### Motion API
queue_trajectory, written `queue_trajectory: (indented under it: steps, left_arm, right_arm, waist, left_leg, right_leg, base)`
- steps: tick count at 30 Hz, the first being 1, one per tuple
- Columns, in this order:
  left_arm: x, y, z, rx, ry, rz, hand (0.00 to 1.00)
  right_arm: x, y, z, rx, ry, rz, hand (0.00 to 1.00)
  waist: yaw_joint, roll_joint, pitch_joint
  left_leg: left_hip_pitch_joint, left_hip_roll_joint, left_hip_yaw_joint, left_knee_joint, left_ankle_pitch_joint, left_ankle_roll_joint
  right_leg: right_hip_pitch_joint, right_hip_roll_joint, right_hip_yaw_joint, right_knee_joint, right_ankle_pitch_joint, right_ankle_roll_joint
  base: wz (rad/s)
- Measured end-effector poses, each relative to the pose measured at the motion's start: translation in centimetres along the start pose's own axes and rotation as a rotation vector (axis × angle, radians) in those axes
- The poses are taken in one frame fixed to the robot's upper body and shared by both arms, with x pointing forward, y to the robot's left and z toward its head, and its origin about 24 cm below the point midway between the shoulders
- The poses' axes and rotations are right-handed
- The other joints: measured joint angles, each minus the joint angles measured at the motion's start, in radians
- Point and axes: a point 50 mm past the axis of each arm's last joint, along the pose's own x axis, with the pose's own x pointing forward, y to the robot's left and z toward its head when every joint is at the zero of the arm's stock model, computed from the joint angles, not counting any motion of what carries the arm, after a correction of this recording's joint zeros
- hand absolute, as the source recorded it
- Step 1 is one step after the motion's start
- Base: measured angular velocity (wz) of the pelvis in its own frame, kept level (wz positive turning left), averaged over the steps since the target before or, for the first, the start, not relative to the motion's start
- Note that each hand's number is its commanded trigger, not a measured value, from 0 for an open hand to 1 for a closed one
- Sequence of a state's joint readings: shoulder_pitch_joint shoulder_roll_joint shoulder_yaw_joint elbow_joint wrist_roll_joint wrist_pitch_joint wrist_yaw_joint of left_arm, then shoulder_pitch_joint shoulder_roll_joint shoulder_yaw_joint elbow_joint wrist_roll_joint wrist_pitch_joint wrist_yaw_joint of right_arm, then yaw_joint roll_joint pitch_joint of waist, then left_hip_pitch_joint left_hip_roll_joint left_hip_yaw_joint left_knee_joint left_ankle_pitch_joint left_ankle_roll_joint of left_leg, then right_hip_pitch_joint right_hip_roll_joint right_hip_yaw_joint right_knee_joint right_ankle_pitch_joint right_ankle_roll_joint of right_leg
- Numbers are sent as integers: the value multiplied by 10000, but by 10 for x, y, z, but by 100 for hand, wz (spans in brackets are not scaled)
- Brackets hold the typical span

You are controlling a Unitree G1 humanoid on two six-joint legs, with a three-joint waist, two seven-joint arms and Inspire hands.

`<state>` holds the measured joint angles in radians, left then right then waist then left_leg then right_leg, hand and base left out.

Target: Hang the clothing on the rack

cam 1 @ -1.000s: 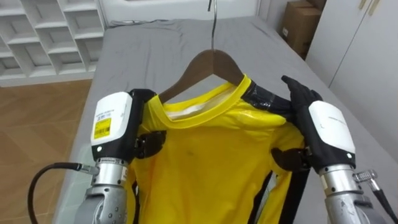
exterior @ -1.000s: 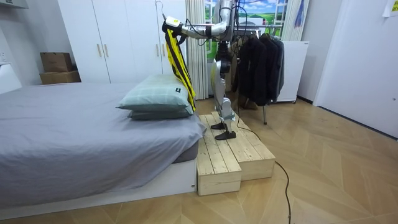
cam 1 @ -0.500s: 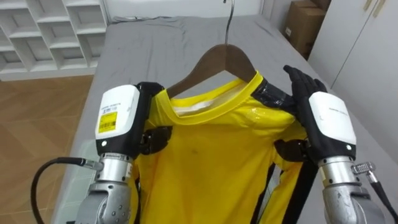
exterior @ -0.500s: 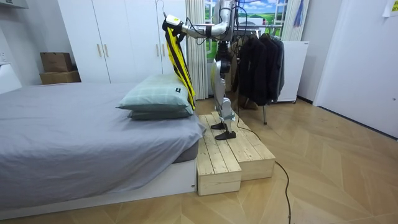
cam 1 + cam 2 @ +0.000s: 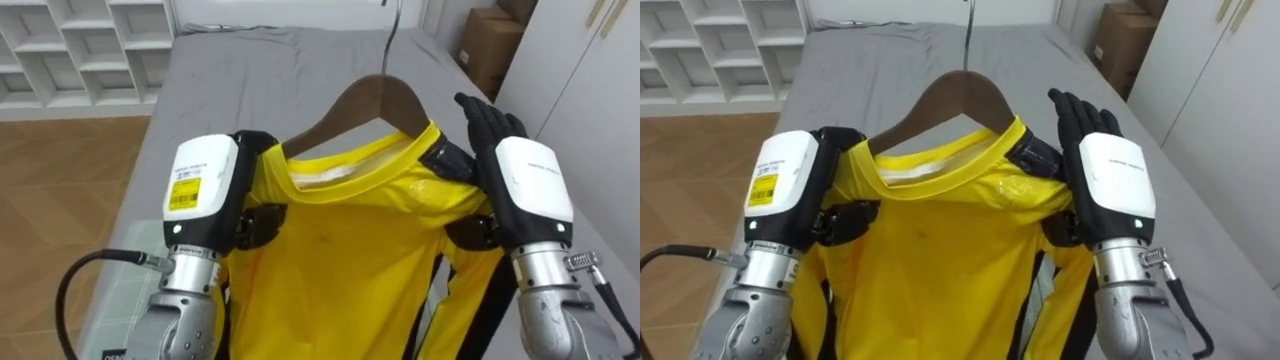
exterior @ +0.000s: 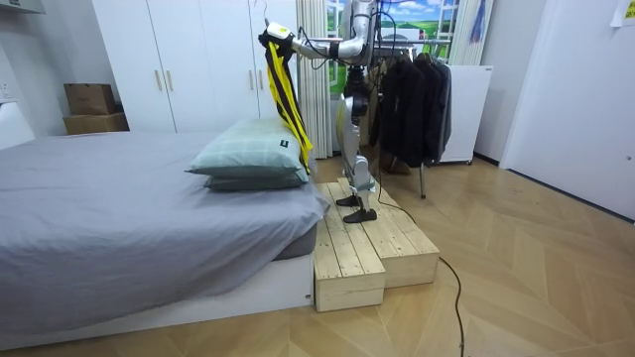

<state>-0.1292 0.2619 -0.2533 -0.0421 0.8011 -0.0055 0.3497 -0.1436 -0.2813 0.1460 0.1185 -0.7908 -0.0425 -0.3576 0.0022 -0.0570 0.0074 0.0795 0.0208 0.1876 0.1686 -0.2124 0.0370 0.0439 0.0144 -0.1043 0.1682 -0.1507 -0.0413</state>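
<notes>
A yellow shirt (image 5: 340,260) with black side stripes hangs on a brown wooden hanger (image 5: 380,95), held up in front of me over the grey bed (image 5: 250,80). My left hand (image 5: 205,190) grips the shirt's left shoulder, its thumb on the front of the cloth. My right hand (image 5: 530,185) is open at the right shoulder: fingers straight up behind it, thumb at the front. The metal hook (image 5: 392,30) points up, free. In the room view I stand on a wooden platform (image 6: 372,253) at the bed's head, arms raised, the shirt (image 6: 283,94) dangling over the pillows (image 6: 248,154).
A rack of dark clothes (image 6: 412,94) stands behind me, by the curtain. White cube shelves (image 5: 80,50) line the far left beyond the bed. A cardboard box (image 5: 490,50) and white wardrobe doors (image 5: 590,90) are at the right.
My left hand has lifted the shirt and hanger a little higher. The grip on the left shoulder is the same.
</notes>
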Motion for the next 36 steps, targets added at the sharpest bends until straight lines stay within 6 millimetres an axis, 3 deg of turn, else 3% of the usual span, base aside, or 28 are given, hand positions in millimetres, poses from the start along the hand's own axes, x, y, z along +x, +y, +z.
queue_trajectory:
  steps: [16, 22, 36]
  left_arm:
    - [1, 2, 3, 428, -239, -157, 100]
    - [2, 2, 8, 678, -483, -246, 100]
    - [0, -4, 11, 707, -310, -562, 100]
  right_arm:
    - [-3, 5, -5, -247, -15, 236, 0]
    - [-6, 10, -9, -296, 124, 167, 0]
    - [-9, 16, -14, -437, 365, 252, 0]
  waist:
    - [14, 66, 5]
    - [-33, 184, 1]
    - [-195, 181, -7]
  left_leg:
    - [-5, -19, -73, 4, 0, 0]
    - [-152, -32, -216, 75, 0, 0]
    - [-173, -33, -272, 120, 0, 0]
  right_leg:
    - [92, -14, -88, -139, 0, -1]
    - [37, -28, -153, -175, 0, -1]
    - [48, -33, -208, -163, 0, 0]
  base:
    - [1]
    - [7]
    - [1]
